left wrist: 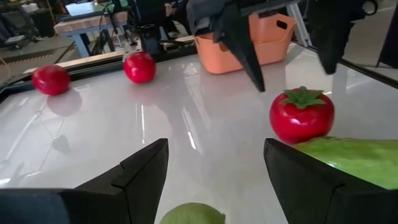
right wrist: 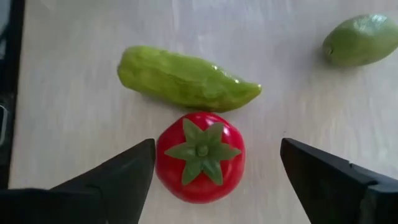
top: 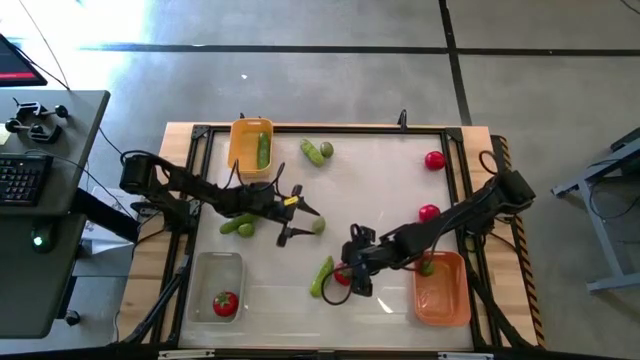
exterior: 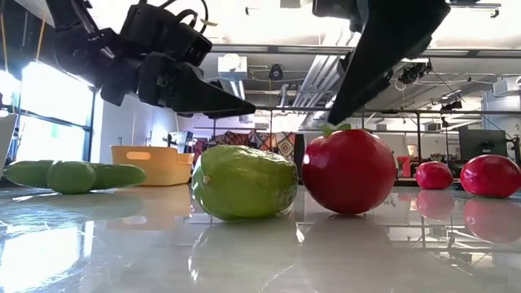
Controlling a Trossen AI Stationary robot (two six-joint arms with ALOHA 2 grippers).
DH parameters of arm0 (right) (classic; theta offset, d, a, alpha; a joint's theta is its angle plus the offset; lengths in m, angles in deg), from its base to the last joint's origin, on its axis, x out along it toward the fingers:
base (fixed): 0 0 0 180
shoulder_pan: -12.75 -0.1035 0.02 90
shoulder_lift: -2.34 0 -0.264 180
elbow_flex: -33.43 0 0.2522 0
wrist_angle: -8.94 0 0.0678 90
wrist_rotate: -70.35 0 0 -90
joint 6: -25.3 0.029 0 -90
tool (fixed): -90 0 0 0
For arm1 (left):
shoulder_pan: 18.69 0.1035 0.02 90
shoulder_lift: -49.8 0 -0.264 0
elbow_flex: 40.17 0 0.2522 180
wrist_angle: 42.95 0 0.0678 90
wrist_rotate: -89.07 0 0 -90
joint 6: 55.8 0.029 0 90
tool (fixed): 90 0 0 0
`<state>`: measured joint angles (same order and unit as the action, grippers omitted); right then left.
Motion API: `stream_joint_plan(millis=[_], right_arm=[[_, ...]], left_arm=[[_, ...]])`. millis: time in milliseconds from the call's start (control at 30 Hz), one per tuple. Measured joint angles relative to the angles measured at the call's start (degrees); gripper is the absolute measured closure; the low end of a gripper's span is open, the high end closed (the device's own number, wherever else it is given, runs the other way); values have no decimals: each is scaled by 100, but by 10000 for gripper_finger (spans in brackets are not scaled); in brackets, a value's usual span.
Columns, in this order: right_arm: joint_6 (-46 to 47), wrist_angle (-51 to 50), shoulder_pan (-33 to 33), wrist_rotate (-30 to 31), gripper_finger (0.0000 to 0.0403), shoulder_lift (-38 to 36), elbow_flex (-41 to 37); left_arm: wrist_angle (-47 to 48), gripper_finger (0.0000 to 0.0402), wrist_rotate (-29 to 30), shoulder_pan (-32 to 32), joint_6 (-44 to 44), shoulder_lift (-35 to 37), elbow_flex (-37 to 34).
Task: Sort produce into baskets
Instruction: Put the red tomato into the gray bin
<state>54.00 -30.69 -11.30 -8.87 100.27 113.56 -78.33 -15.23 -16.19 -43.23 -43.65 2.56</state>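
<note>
My right gripper is open and points down over a red tomato, one finger on either side of it with a gap. The tomato stands on the table beside a green cucumber, near the darker orange basket. My left gripper is open near the table's middle and points at a lime lying just before its fingers. The yellow basket holds a cucumber. The clear basket holds a tomato, and the orange one holds a lime.
A cucumber and a lime lie under the left arm. Green pieces lie at the far middle. Two more tomatoes sit at the right. A raised frame borders the white table top. The middle of the near edge is bare.
</note>
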Motion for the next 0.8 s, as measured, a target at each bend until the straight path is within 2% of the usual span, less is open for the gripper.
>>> stream_joint_plan(millis=[333, 567, 800], right_arm=[[98, 164, -29, -67, 64, 81, 0], [-176, 385, -149, -74, 64, 549, -6], [-44, 425, -163, -172, 68, 706, -4]], left_arm=[[-13, 149, 114, -121, -51, 0, 0], [0, 149, 223, -180, -144, 0, 0], [38, 149, 256, -186, -200, 0, 0]])
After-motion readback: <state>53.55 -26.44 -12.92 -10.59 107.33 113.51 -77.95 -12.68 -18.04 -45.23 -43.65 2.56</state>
